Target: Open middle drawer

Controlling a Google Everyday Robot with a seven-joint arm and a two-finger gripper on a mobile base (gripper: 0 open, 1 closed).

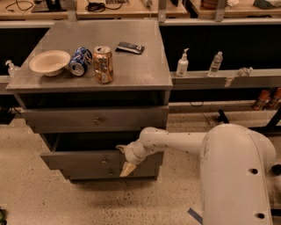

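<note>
Nearest you, the white arm (175, 143) reaches left from the robot's body. Your gripper (124, 159) sits against the right part of the middle drawer (74, 160), just right of its small knob (104, 161). The pincer is open. A dark gap separates this drawer from the top drawer (61, 119). On the cabinet top (140, 70) are a bowl (49, 62), a blue can (80, 61) on its side, an upright gold can (103, 64) and a dark packet (130, 47).

Lab — workbenches (131, 12), cables (94, 6) — pincer (122, 160) at middle drawer (74, 159).
</note>
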